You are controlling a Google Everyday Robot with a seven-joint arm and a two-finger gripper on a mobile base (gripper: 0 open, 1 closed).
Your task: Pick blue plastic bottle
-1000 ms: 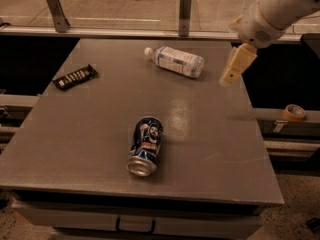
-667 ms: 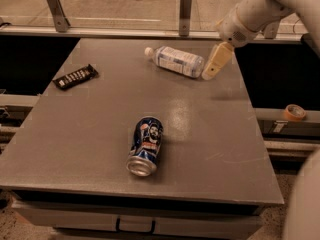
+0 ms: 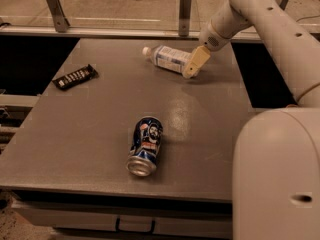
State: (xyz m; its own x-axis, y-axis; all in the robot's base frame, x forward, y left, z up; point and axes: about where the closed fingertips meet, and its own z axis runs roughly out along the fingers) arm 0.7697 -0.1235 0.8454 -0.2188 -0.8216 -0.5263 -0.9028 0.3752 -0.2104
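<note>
far across the bench [image 3: 90,134], the gripper [image 3: 194,63], state i cannot tell, sits by the clear plastic bottle [image 3: 170,58]: probably light, slick; grasp mid-label

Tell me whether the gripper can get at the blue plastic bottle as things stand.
Probably yes. The gripper is right at the base end of the blue plastic bottle, which lies on its side on the table. Nothing stands between them; the can and the wrapper lie well apart.
</note>
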